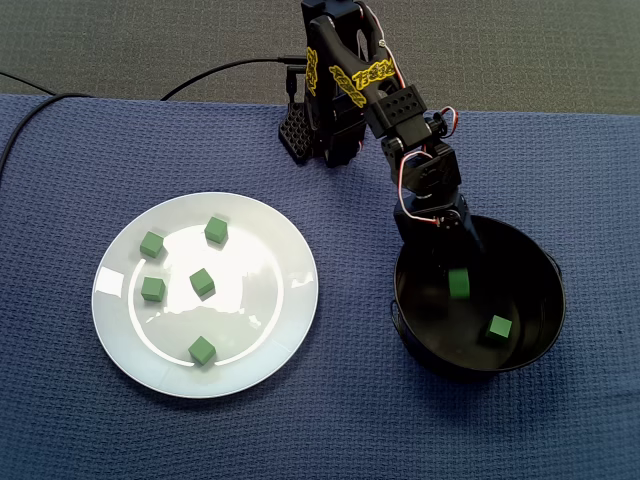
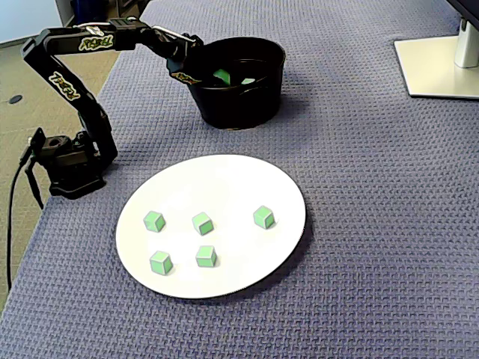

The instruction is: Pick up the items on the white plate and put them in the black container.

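closest to the camera in a fixed view is the white plate (image 2: 288, 191), lying on a blue woven cloth (image 2: 374, 247) and carrying five green cubes, all apart from each other: two along the near side (image 2: 161, 262) (image 2: 206, 256), two just behind them (image 2: 154, 221) (image 2: 203, 223), and one off to the right (image 2: 263, 217). beyond the plate and well apart from it stands the black container (image 2: 247, 105). the black arm (image 2: 75, 93) with yellow markings rises from its base at the left edge of the cloth and reaches across to the container, its gripper (image 2: 212, 75) dipped over the near-left rim. in the other fixed view the gripper (image 1: 458, 258) points down into the container (image 1: 535, 275), where two more green cubes sit: one (image 1: 459, 283) right at the fingertips, another (image 1: 498, 328) lower on the floor. dark fingers against the dark bowl make it impossible to tell whether the jaws are parted or gripping that cube. a white monitor foot (image 2: 438, 67) stands at the far right.
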You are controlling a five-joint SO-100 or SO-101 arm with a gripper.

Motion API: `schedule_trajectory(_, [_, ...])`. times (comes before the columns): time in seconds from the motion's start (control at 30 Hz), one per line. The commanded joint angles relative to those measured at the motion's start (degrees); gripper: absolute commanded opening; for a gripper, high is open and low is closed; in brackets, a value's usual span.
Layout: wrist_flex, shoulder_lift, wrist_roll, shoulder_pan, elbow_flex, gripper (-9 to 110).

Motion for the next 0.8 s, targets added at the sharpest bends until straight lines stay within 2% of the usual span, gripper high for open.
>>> schedule_trajectory(0.0, [4.5, 4.5, 0.8, 1.2, -4.1, 44])
schedule_trajectory(0.23, [32.3, 8.5, -5.4, 8.3, -29.5, 43])
schedule_trajectory(0.37, [53.3, 8.6, -16.8, 16.3, -44.8, 40])
schedule_trajectory(0.43, [60.1, 8.4, -22.7, 21.9, -48.6, 39])
schedule_trajectory(0.57, [66.5, 8.6, -33.6, 33.6, -47.5, 43])
schedule_trajectory(0.77, [69.7, 10.5, -42.9, 49.7, -38.9, 42])
